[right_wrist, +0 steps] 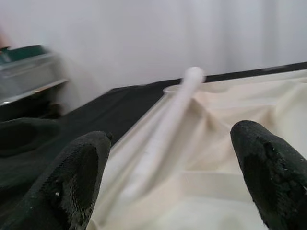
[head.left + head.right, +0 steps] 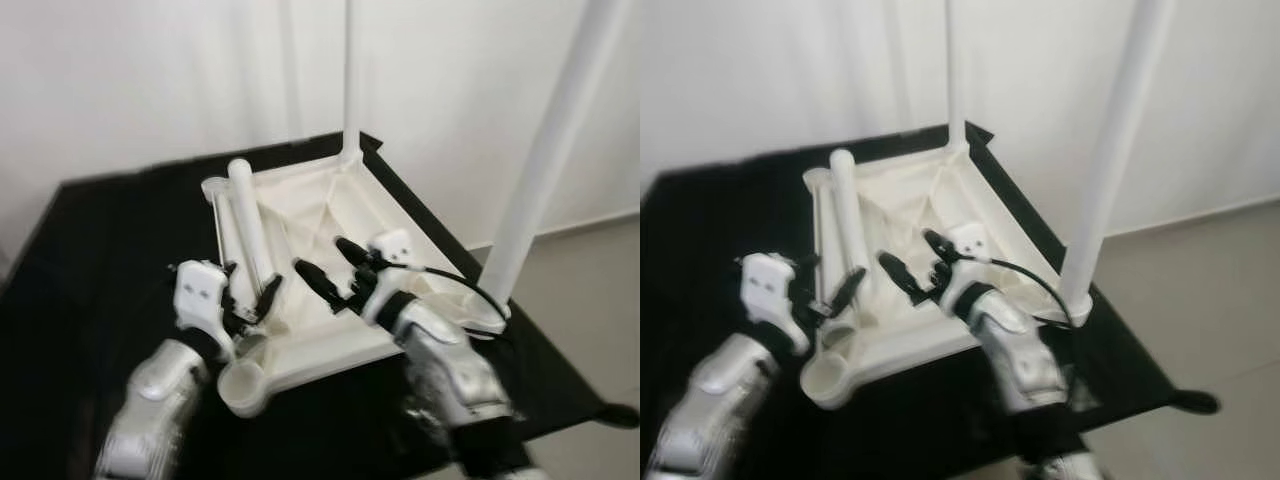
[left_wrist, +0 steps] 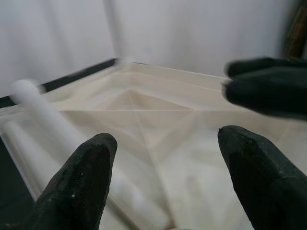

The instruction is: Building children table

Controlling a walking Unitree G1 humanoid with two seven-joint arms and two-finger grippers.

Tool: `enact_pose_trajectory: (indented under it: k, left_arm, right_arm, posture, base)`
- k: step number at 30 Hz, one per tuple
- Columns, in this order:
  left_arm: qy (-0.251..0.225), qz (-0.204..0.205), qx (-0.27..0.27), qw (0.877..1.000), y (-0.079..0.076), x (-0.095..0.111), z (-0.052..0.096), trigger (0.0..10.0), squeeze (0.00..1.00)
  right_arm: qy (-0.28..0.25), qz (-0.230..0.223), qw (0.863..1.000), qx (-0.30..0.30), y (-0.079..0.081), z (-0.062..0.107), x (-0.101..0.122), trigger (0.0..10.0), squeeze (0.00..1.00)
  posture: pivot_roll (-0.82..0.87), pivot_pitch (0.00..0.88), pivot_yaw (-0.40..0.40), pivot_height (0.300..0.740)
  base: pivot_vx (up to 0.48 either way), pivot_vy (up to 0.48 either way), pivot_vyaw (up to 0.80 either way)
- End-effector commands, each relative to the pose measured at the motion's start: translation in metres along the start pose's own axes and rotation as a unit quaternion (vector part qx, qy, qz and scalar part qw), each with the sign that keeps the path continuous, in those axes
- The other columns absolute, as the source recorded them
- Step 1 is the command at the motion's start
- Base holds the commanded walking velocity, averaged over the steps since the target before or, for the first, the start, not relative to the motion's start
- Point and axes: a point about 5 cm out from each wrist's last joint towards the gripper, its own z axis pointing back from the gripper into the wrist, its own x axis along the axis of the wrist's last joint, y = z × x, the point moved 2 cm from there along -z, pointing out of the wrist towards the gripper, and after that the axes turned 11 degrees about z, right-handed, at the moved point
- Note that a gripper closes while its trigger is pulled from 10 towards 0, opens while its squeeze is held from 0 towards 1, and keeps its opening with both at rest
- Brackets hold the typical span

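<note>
Both jaws wide apart, empty, over upturned tabletop (image 2: 330, 215), loose leg (image 2: 250, 225) between.

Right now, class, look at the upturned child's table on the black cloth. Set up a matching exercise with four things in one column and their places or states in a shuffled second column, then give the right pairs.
Things:
1. loose leg
2. near-left socket
3. near-right leg
4. right tool

Places or states:
A. standing upright in its corner
B. open, over the tabletop's underside
C. empty, no leg fitted
D. lying slanted along the left side

Pairs: 1-D, 2-C, 3-A, 4-B
</note>
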Motion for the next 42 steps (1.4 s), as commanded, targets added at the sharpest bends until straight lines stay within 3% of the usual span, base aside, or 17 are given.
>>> enact_pose_trajectory:
  k: [1,2,3,6,7,8,9,10,12,13,14,21,22,23,29,42]
  left_arm:
    - [0.018,-0.049,-0.016,0.998,0.002,0.0,0.003,10.0,0.0]
    - [0.037,-0.097,-0.034,0.994,0.004,0.0,0.005,10.0,0.0]
    - [0.037,-0.097,-0.034,0.994,0.004,0.0,0.005,10.0,0.0]
    - [0.092,-0.222,-0.07,0.968,0.01,-0.001,0.011,10.0,0.0]
    - [0.119,-0.264,-0.08,0.954,0.014,-0.004,0.014,10.0,0.0]
    - [0.119,-0.264,-0.08,0.954,0.014,-0.004,0.014,10.0,0.0]
    - [0.137,-0.291,-0.086,0.943,0.018,-0.006,0.017,10.0,0.44]
    - [0.16,-0.312,-0.099,0.931,0.021,-0.008,0.021,10.0,0.44]
    - [0.16,-0.312,-0.099,0.931,0.021,-0.008,0.021,10.0,0.44]
    - [0.181,-0.335,-0.117,0.917,0.022,-0.008,0.026,10.0,1.0]
    - [0.2,-0.36,-0.136,0.901,0.024,-0.006,0.031,10.0,1.0]
    - [0.199,-0.385,-0.146,0.89,0.017,-0.01,0.027,10.0,1.0]
    - [0.195,-0.384,-0.139,0.892,0.017,-0.011,0.025,10.0,0.04]
    - [0.192,-0.386,-0.133,0.893,0.016,-0.011,0.022,10.0,0.0]
    - [0.188,-0.391,-0.121,0.893,0.015,-0.012,0.016,10.0,0.0]
    - [0.209,-0.439,-0.102,0.868,0.021,-0.021,0.005,10.0,0.0]
  right_arm:
    - [-0.003,-0.01,1.0,0.002,0.003,0.0,0.0,10.0,0.0]
    - [-0.003,-0.011,1.0,0.002,0.003,0.0,0.0,10.0,0.0]
    - [-0.003,-0.011,1.0,0.002,0.003,0.0,0.0,10.0,0.0]
    - [-0.003,-0.013,1.0,0.001,0.003,0.001,0.0,10.0,0.0]
    - [-0.004,-0.014,1.0,0.002,0.003,0.001,0.0,10.0,0.0]
    - [-0.004,-0.014,1.0,0.002,0.003,0.001,0.0,10.0,0.0]
    - [-0.004,-0.015,1.0,0.002,0.004,0.001,0.0,10.0,0.0]
    - [-0.004,-0.017,1.0,0.003,0.004,0.001,0.0,10.0,0.0]
    - [-0.004,-0.017,1.0,0.003,0.004,0.001,0.0,10.0,0.0]
    - [-0.005,-0.019,1.0,0.003,0.005,0.001,0.0,10.0,0.0]
    - [-0.006,-0.023,1.0,0.004,0.005,0.001,0.0,10.0,0.0]
    - [-0.008,-0.027,1.0,0.004,0.006,0.001,0.001,10.0,0.0]
    - [-0.008,-0.028,1.0,0.004,0.006,0.001,0.001,10.0,0.0]
    - [-0.009,-0.029,1.0,0.004,0.006,0.001,0.001,10.0,0.0]
    - [-0.01,-0.031,0.999,0.004,0.007,0.001,0.002,10.0,0.0]
    - [-0.009,-0.034,0.999,0.004,0.008,0.002,0.003,10.0,0.0]
  posture:
    - [-0.1,0.026,0.072,0.74]
    - [-0.1,0.026,0.072,0.74]
    - [-0.1,0.026,0.072,0.74]
    - [-0.1,0.026,0.072,0.74]
    - [-0.1,0.024,0.075,0.74]
    - [-0.1,0.024,0.075,0.74]
    - [-0.1,0.024,0.075,0.74]
    - [-0.1,0.024,0.077,0.74]
    - [-0.1,0.024,0.077,0.74]
    - [-0.1,0.024,0.078,0.74]
    - [-0.1,0.028,0.083,0.74]
    - [-0.1,0.037,0.092,0.74]
    - [-0.1,0.039,0.092,0.74]
    - [-0.1,0.04,0.092,0.74]
    - [-0.1,0.044,0.097,0.74]
    - [-0.1,0.052,0.102,0.74]
  base:
    - [0.0,0.0,0.0]
    - [0.0,0.0,0.0]
    - [0.0,0.0,0.0]
    - [0.0,0.0,0.0]
    - [0.0,0.0,0.0]
    - [0.0,0.0,0.0]
    - [0.0,0.0,0.0]
    - [0.0,0.0,0.0]
    - [0.0,0.0,0.0]
    - [0.0,0.0,0.0]
    - [0.0,0.0,0.0]
    - [0.0,0.0,0.0]
    - [0.0,0.0,0.0]
    - [0.0,0.0,0.0]
    - [0.0,0.0,0.0]
    - [0.0,0.0,0.0]
